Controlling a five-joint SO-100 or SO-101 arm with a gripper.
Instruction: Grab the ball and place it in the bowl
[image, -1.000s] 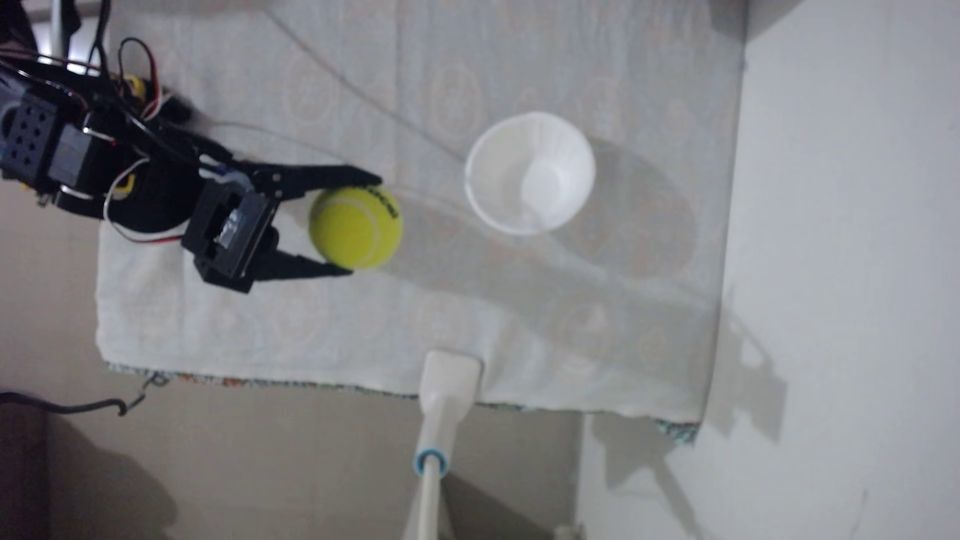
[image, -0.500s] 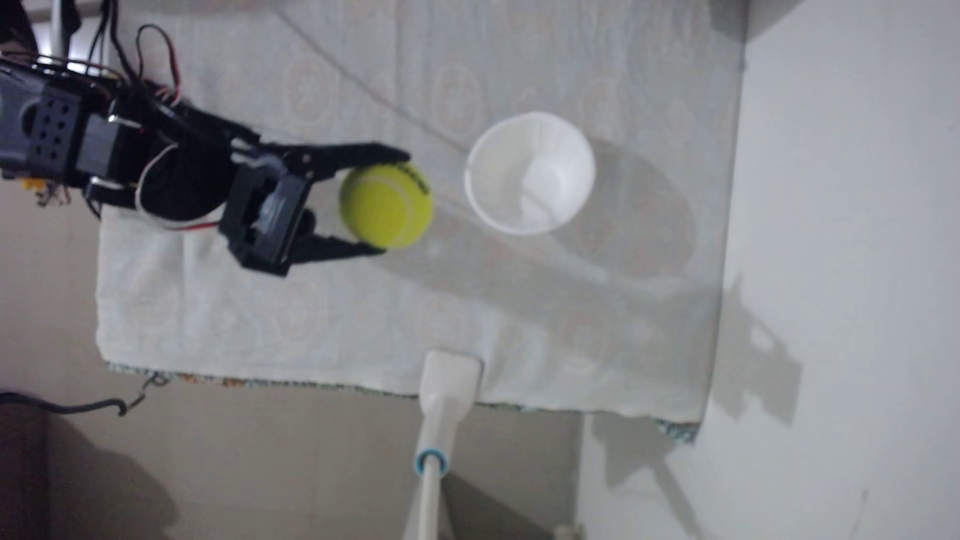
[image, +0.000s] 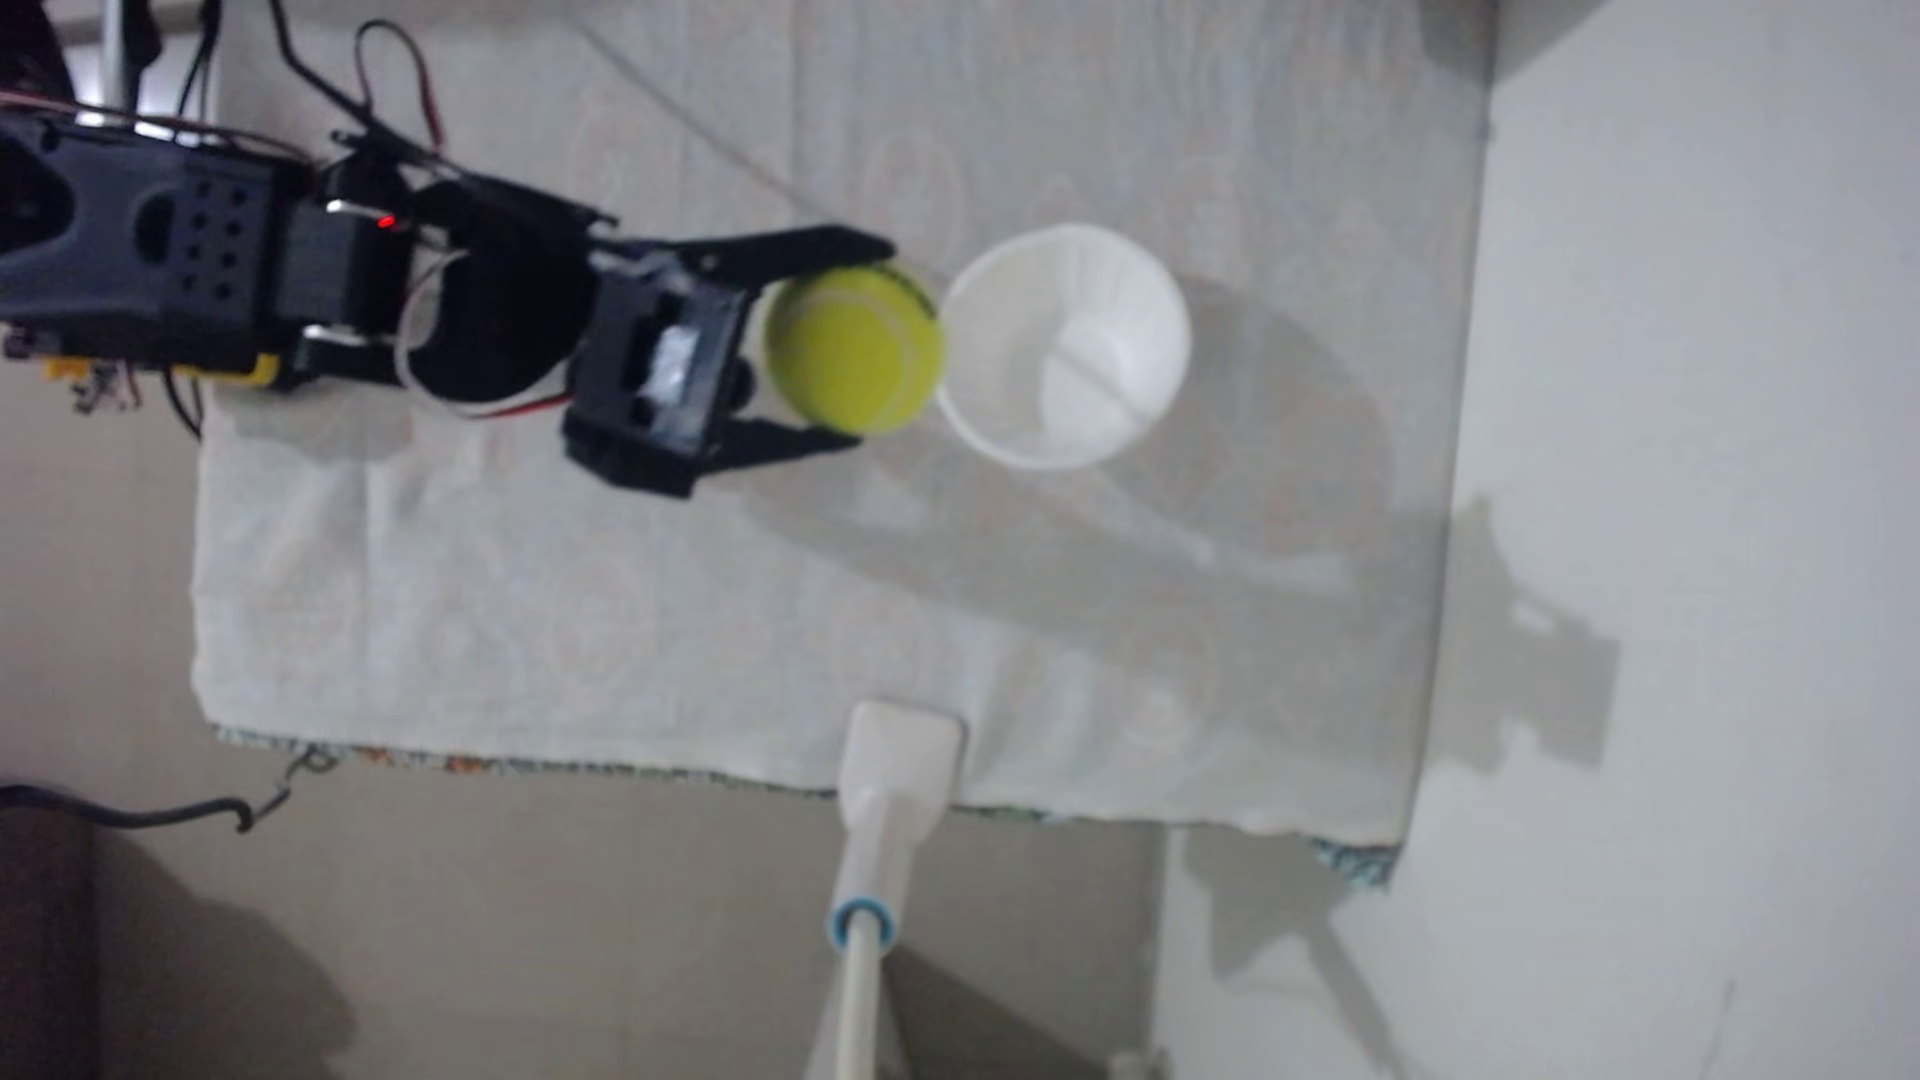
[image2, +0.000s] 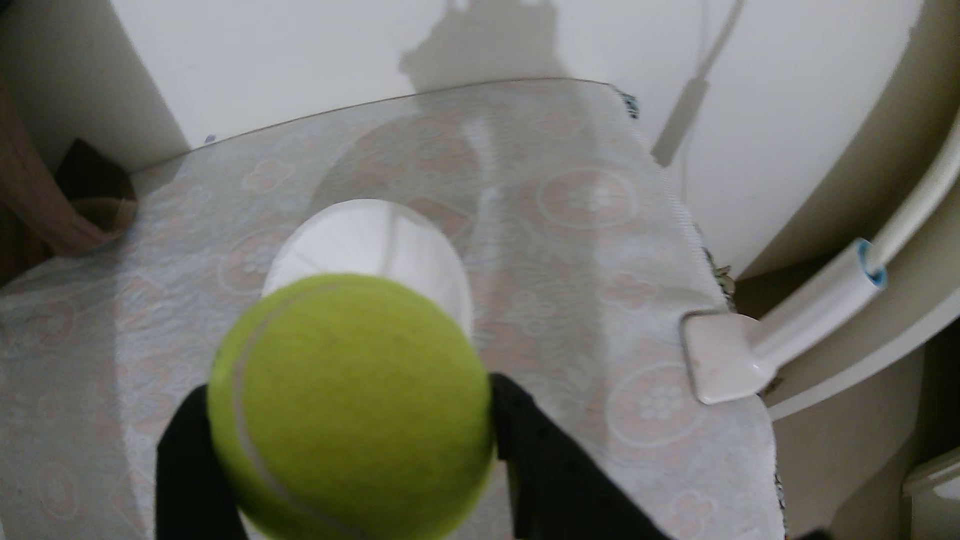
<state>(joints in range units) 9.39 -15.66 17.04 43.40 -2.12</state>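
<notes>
Carry step, mid-transport. My black two-finger gripper (image: 871, 348) is clamped on the fuzzy yellow-green tennis ball (image: 854, 348), one finger on each side of it; the wrist view shows the ball (image2: 349, 405) pinched between both dark fingers (image2: 540, 446), clear of the surface.

Landmark: the round white thin-walled bowl (image: 1070, 343), standing upright on the pale patterned cloth (image: 520, 602) that covers the surface. In the fixed view the ball sits just beside the bowl's near rim, its edge overlapping that rim in the picture; I cannot tell whether they touch. In the wrist view the bowl (image2: 374, 244) lies straight beyond the ball, partly hidden by it.

A white clamp foot (image: 902, 753) sits on the cloth's edge, well apart from the bowl.

Judgement: ball not yet over the bowl's opening. Next move calls for a further reach forward until the ball is centred above the bowl, keeping height so the thin rim is not knocked, then letting go.
</notes>
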